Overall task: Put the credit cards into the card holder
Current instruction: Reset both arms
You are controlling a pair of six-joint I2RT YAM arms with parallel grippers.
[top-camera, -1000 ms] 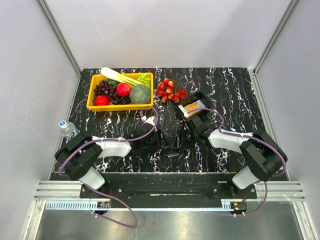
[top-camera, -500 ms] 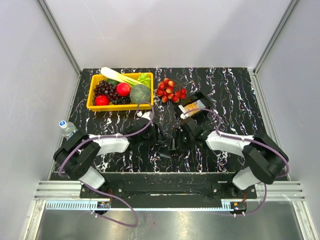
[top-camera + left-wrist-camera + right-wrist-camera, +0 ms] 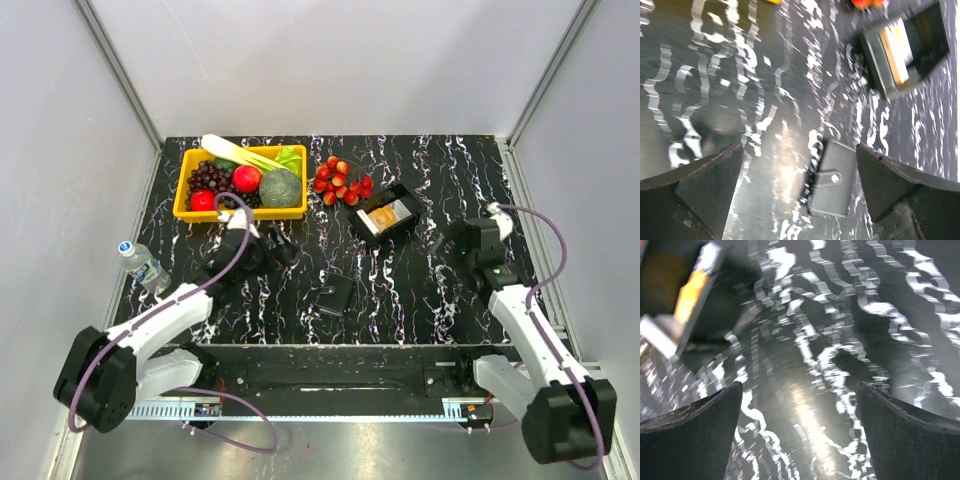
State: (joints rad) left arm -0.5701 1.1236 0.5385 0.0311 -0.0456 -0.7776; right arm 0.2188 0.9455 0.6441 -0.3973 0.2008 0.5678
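Note:
The card holder (image 3: pixel 333 295) lies shut on the dark marbled table, black side up, and in the left wrist view the card holder (image 3: pixel 832 185) shows its snap strap fastened. An orange-gold credit card (image 3: pixel 383 214) lies in a black open tray (image 3: pixel 404 226); the same credit card (image 3: pixel 895 47) (image 3: pixel 690 295) shows in both wrist views. My left gripper (image 3: pixel 282 250) (image 3: pixel 797 165) hangs open above the table, left of the holder, holding nothing. My right gripper (image 3: pixel 462 243) (image 3: pixel 797 405) is open and empty to the right of the tray.
A yellow basket (image 3: pixel 186 211) of fruit and vegetables stands at the back left, with a pile of strawberries (image 3: pixel 343 180) beside it. A water bottle (image 3: pixel 140 262) lies at the table's left edge. Grey walls close in three sides.
Both arms have drawn back from the table's middle, the left one leftwards and the right one rightwards. Both grippers have opened wide. The card holder now lies alone and shut on the table.

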